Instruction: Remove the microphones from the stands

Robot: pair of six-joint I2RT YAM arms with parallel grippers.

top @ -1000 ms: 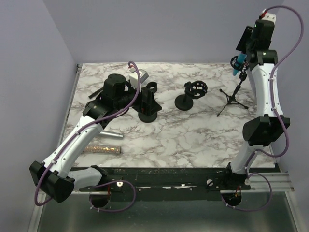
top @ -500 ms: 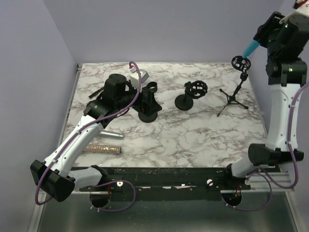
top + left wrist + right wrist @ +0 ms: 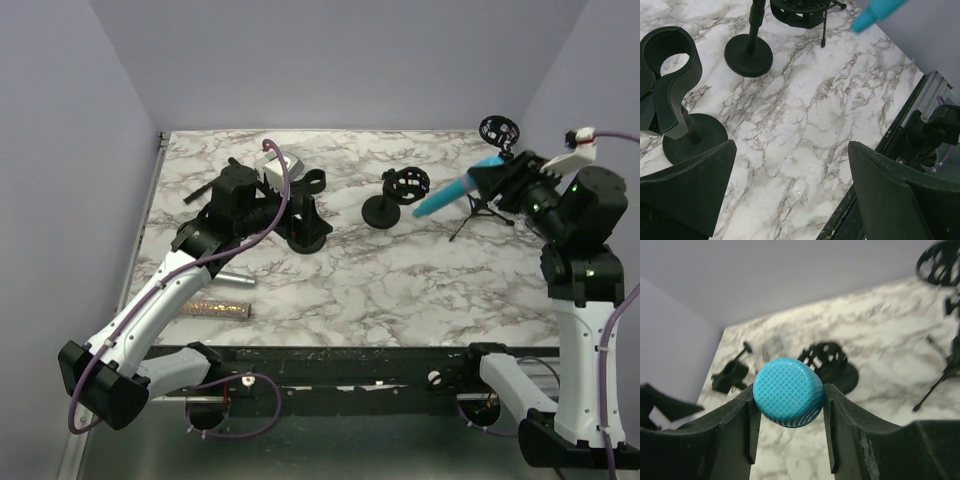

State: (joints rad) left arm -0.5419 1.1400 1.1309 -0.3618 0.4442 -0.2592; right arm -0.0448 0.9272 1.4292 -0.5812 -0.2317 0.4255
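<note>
While the left pincer (image 3: pixel 791 150) hangs released over the left side of the table (image 3: pixel 350 280) beside a clip stand (image 3: pixel 305 225) (nothing between its fingers), the right pincer (image 3: pixel 492 178) is clenched on the blue microphone (image 3: pixel 445 193), held aloft over the right side, pointing left. Just beyond, at the far right, the tripod stand (image 3: pixel 482 205) shows its ring mount (image 3: pixel 498 129) empty. Extraction looks done; the next move likely calls for lowering the microphone onto bare table, clear of the tripod legs, then letting go.

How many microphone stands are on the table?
3: a clip stand left of centre, a cage-topped stand in the middle, a tripod at far right. Others may be hidden.
</note>
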